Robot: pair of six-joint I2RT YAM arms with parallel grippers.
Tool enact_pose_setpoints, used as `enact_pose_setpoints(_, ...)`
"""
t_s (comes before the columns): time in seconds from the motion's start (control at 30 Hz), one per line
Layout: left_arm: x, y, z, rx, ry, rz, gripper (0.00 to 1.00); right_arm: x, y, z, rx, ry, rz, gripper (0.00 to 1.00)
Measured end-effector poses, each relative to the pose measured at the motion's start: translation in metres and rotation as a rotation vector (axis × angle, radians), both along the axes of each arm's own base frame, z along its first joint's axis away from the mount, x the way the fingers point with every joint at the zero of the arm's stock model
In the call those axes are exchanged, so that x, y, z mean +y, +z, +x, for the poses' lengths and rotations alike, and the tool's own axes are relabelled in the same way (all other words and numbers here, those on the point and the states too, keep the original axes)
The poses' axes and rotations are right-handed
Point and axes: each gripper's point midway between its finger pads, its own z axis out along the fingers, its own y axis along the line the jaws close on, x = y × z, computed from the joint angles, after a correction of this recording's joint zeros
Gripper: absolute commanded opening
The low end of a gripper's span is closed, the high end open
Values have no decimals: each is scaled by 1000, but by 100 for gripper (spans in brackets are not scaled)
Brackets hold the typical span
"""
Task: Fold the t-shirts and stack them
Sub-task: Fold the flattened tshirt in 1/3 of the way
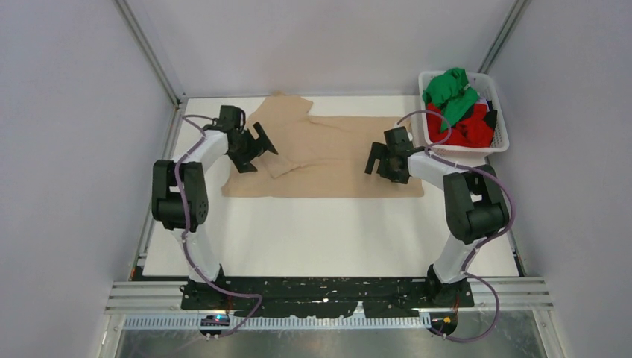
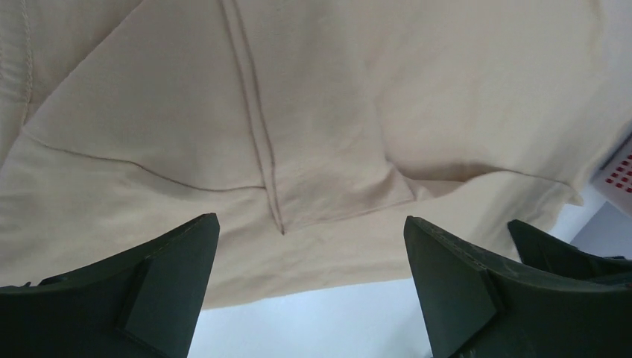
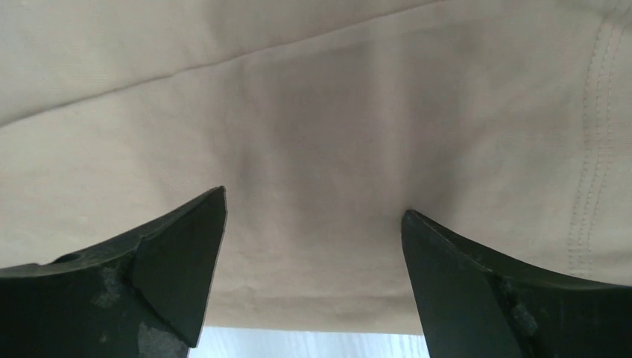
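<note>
Hovering wide open: left pincer point(image 2: 309, 224) and right pincer point(image 3: 313, 205), jaws spread, nothing between them, only cloth beneath. Left sits over the sleeve end of the beige t-shirt point(image 1: 328, 160), left of centre in the top view. Right sits over the hem end, right of centre. One pincer per end reads as set-up for a two-handed fold.

Shirt lies flat on the white desk point(image 1: 328, 231), upper middle of frame. One sleeve flap looks turned in over the body near the left pincer. Cloth is soft matte knit with double-stitched seams and shallow creases.

Green t-shirt point(image 1: 447, 88) and red t-shirt point(image 1: 469, 128) sit crumpled in the white lattice basket point(image 1: 484, 149), upper right, not yet folded. My read: early in the task.
</note>
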Motion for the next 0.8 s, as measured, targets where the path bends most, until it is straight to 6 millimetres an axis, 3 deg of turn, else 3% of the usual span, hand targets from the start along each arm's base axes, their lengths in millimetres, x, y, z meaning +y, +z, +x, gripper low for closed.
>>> enact_pose_setpoints(0.03,0,-14,-2,30,-1,-1,100,4,-9,-2,23,12,2,95)
enact_pose_setpoints(0.1,1,-42,-9,96,0,6,100,9,-7,4,8,24,11,95)
enact_pose_setpoints(0.17,1,-56,-16,138,-2,6,100,10,-8,6,6,28,16,95)
enact_pose_setpoints(0.3,1,-56,-18,118,-10,3,100,12,-10,2,4,55,29,95)
enact_pose_setpoints(0.4,2,-56,-30,93,-12,-2,100,11,-10,-13,4,77,41,95)
enact_pose_setpoints(0.5,2,-57,-57,86,-16,-8,100,8,-11,-42,27,96,52,96)
enact_pose_setpoints(0.8,-5,-60,-162,80,-51,-23,100,-4,-16,-135,167,113,26,95)
